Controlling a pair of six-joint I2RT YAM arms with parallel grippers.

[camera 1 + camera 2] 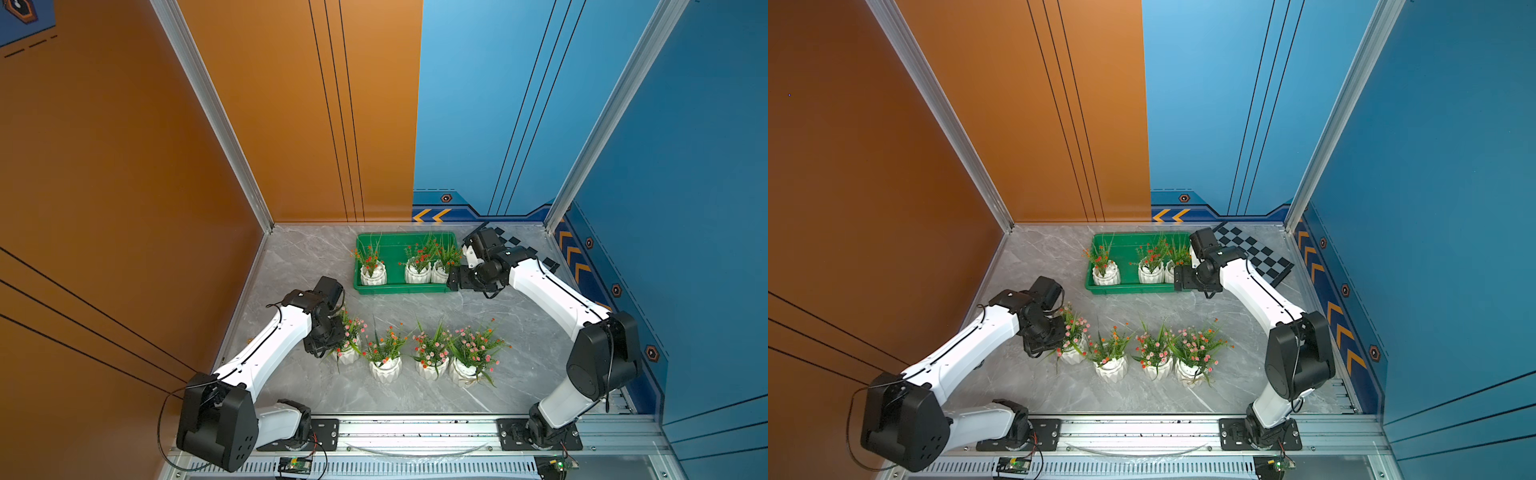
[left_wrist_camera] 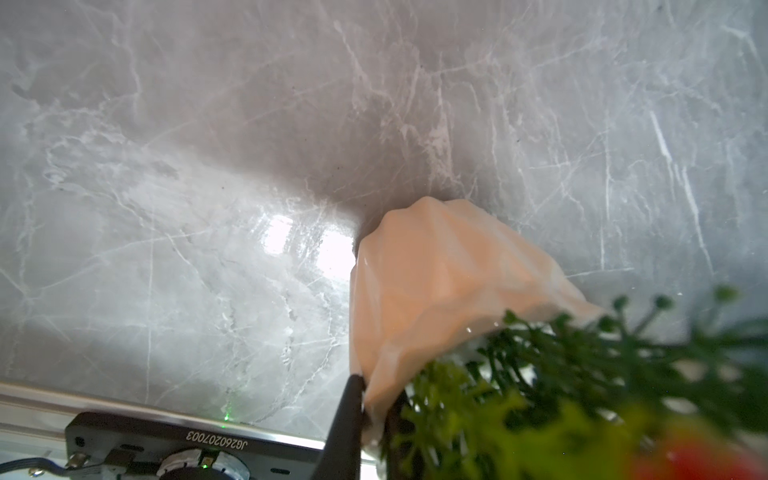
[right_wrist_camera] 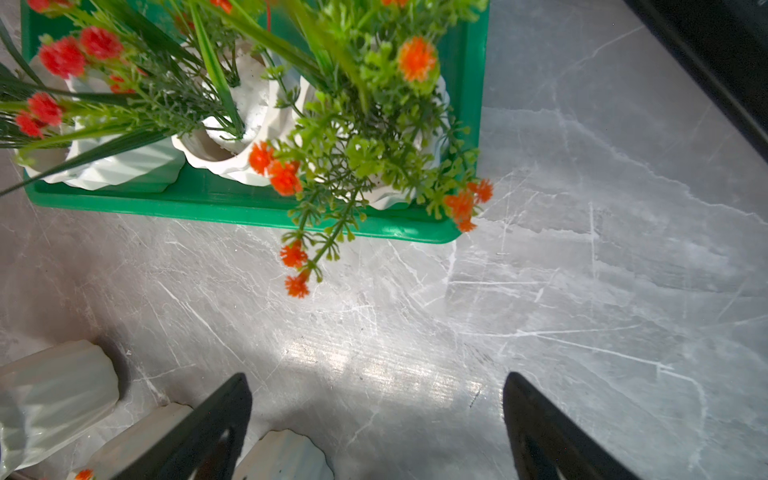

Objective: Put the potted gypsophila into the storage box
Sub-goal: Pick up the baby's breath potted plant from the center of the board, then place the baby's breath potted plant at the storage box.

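left tool [image 2: 372, 395] is pinched narrow on the rim of the leftmost pot [image 1: 348, 354]. One finger [image 2: 347, 419] is outside the ribbed wall, the other is buried in the sprigs. Can't tell whether the pot's base sits on the counter [image 1: 519, 316] or just off it.

potted gypsophila [image 1: 385, 368]: four in a row, lower middle of the counter in both top views, the gripped one at the row's left end. Three more stand upright in the storage box [image 1: 399, 289], upper middle — one at its left end, two side by side at its right end.

right tool [image 3: 376, 380] is spread wide with nothing between the jaws — over bare counter just beside the box's lower right corner. chequered board [image 1: 1254, 253] lies at upper right, partly behind that arm.
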